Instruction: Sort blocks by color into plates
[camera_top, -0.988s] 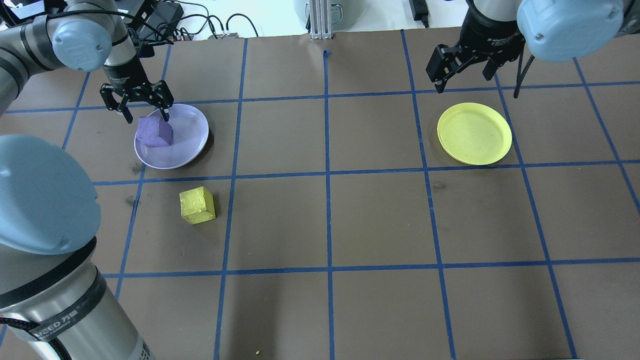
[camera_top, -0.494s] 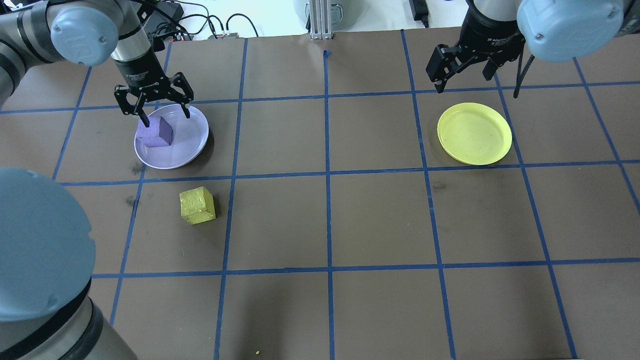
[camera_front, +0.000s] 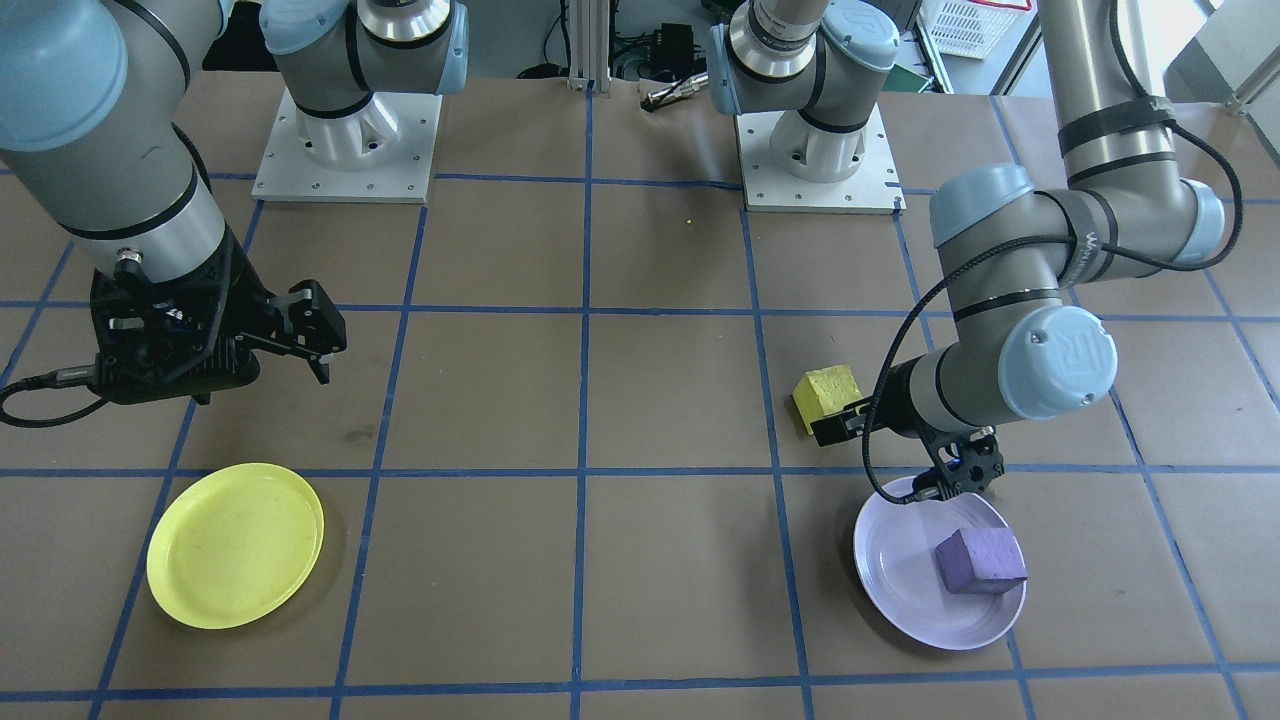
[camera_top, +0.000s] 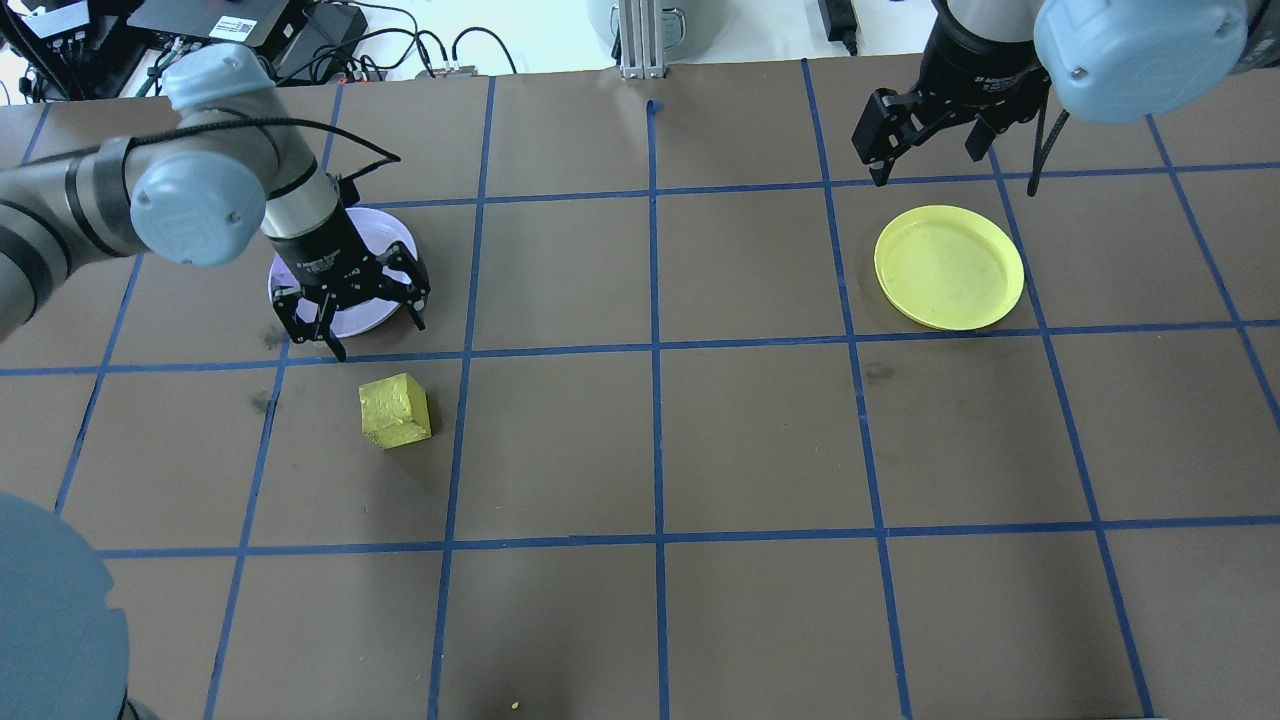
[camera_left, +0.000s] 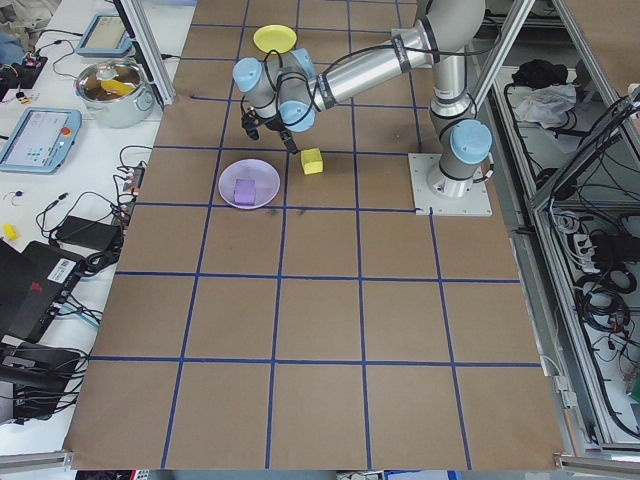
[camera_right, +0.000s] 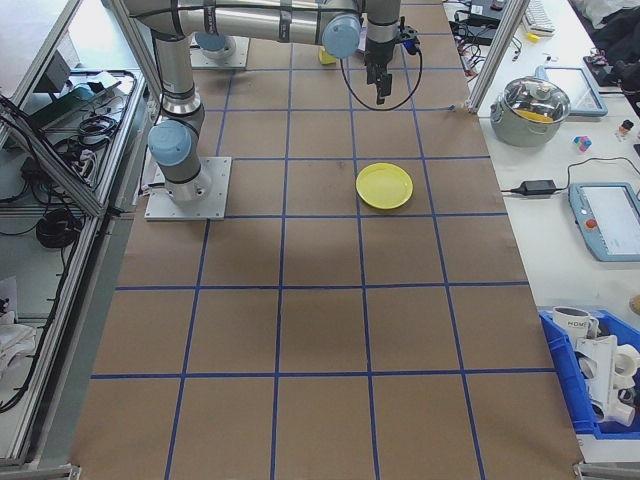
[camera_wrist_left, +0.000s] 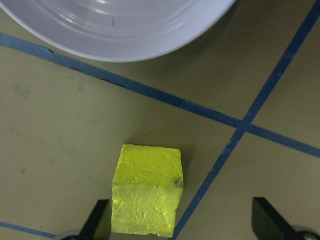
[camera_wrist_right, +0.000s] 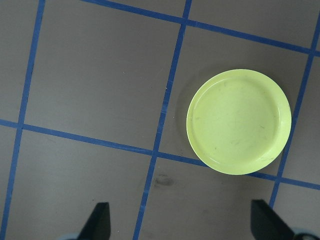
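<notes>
A purple block (camera_front: 980, 560) lies in the lavender plate (camera_front: 880, 560) on the table's left side, with nothing gripping it. In the overhead view my left arm hides this block. My left gripper (camera_top: 380, 338) is open and empty above that plate's near rim (camera_top: 350, 322). The yellow block (camera_top: 394, 410) sits on the table just nearer than it. In the left wrist view the yellow block (camera_wrist_left: 147, 192) lies close to one finger of the left gripper (camera_wrist_left: 185, 222). The yellow plate (camera_top: 948, 267) is empty at the far right. Beyond its far edge, my right gripper (camera_top: 925, 160) hangs open and empty.
Blue tape lines divide the brown table into squares. Cables and electronics (camera_top: 300, 40) and an aluminium post (camera_top: 640, 40) stand past the far edge. A tiny yellow crumb (camera_top: 514, 705) lies near the front edge. The arm bases (camera_front: 345, 155) are bolted at the robot's side.
My left gripper, open throughout, has moved from over the purple block toward the near side, past the lavender plate's rim and closer to the yellow block. The purple block stays in the plate. The right arm is still.
</notes>
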